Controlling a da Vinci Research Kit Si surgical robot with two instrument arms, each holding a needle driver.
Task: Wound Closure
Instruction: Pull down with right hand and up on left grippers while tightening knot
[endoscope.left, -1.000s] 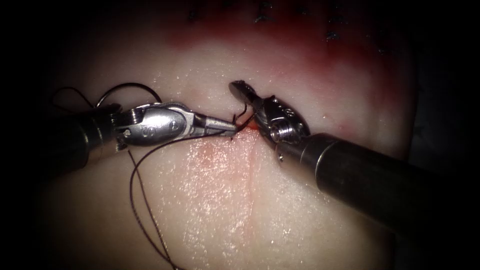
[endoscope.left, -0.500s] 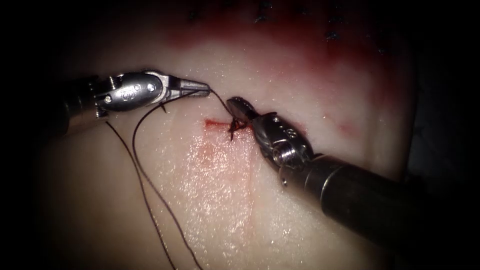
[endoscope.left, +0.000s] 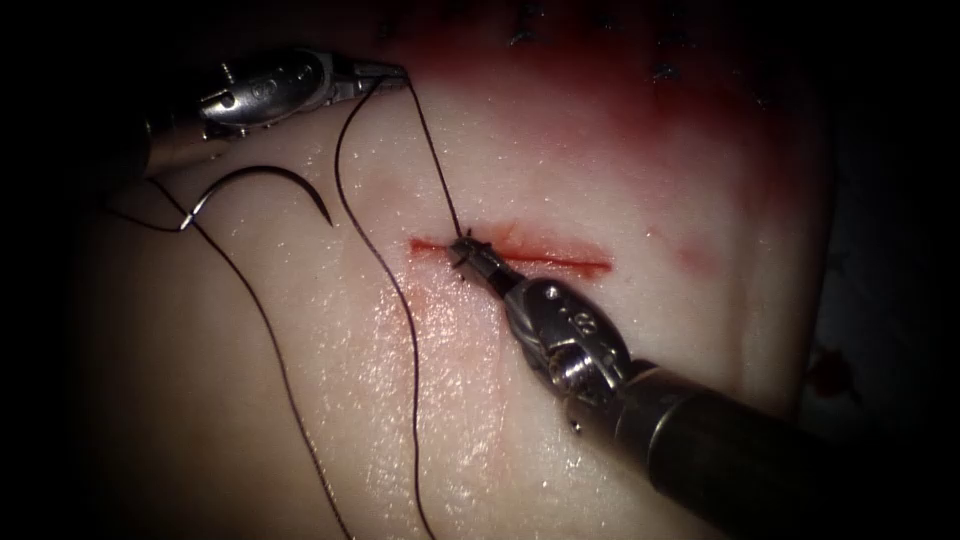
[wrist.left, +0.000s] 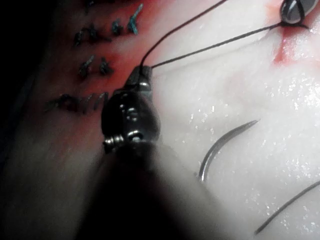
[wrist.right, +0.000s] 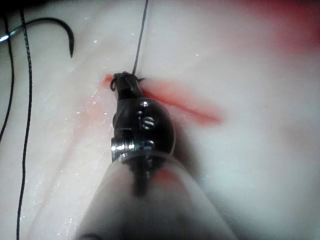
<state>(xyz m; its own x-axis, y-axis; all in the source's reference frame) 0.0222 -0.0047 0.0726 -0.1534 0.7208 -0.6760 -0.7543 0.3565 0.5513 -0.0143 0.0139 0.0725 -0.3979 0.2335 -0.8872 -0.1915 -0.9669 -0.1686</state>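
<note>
at the left end of the cut (endoscope.left: 510, 255) you've got a knot (endoscope.left: 463, 248) sitting right on the tissue (endoscope.left: 620, 150), and your right tool (endoscope.left: 478, 258) has its jaws closed down on the thread there, tip touching the knot. your left tool (endoscope.left: 392, 71) is up and away to the left of the cut, jaws pinched on the thread (endoscope.left: 432, 165), which runs in a taut straight line down to the knot. compared with half a second ago that left tool has gone further up and out, so this reads to me as tightening a throw.

the needle (endoscope.left: 262, 186) isn't held by anything and isn't in the tissue; it's lying loose on the surface well to the left of the cut, with its point toward the cut.

for doing this well, i'd say keep the two pulls roughly opposite and even so the knot seats flat instead of lifting the edge. watch the slack loop (endoscope.left: 385, 280) hanging near the needle, since it could snag. pork tears easily, so go gentle on tension. red fluid (endoscope.left: 560, 90) stains the tissue above the cut, near older stitches (wrist.left: 95, 65).
</note>
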